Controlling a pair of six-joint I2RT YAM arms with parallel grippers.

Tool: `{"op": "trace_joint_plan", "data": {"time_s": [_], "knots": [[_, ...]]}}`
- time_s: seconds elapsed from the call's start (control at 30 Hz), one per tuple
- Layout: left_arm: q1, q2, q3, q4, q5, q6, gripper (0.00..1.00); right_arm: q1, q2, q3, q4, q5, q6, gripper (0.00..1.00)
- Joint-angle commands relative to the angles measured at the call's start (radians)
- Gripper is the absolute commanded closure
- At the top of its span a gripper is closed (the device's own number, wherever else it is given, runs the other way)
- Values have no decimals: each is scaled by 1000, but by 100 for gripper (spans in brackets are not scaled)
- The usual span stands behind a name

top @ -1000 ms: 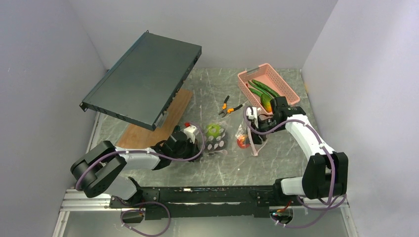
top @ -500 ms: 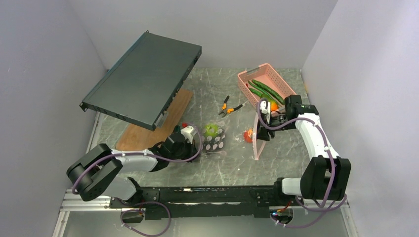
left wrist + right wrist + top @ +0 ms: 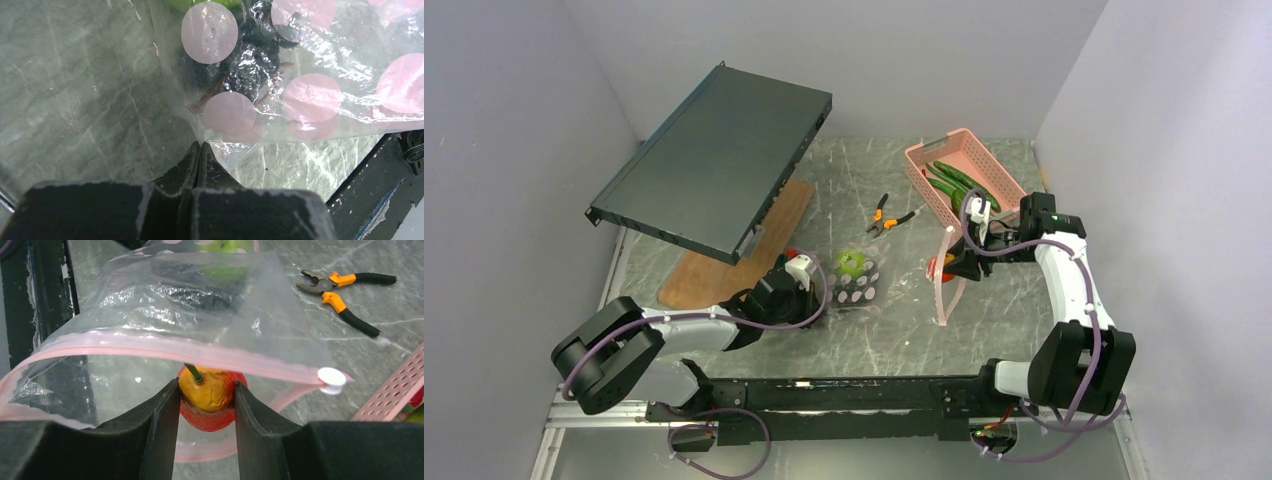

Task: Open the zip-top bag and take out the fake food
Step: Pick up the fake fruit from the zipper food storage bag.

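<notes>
Our right end effector [image 3: 206, 390] grips the red piece [image 3: 207, 412] at the open bag [image 3: 190, 300] mouth; our left end effector [image 3: 200, 152] pinches its corner; grapes [image 3: 250, 55] just ahead and apple [image 3: 854, 263] are left inside.

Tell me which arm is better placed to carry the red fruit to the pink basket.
Right: the right gripper clamps the red fruit near the pink basket; the left gripper pinches the zip-top bag.

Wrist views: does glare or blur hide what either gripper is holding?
Left wrist: the left gripper, soft-focused, pinches a corner of the zip-top bag; glare on crinkled film veils the grape bunch, which is readable. Right wrist: sharp; the right gripper clearly clamps the red-and-yellow fake food piece, only mild sheen on the bag.
</notes>
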Motion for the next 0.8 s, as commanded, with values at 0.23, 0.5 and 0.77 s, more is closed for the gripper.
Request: {"op": "trace_joint_plan", "data": {"time_s": [0.23,0.5,0.77], "knots": [[8,-52,-25,-17,-54,-30,100,-84,-6,66,-49,-76,-10,100],[9,-60,-29,-19,-55,-27,100,-131,-25,65,-18,-70,28,100],[10,-62,-32,-16,-52,-23,100,-194,-35,77,-22,-85,33,100]]}}
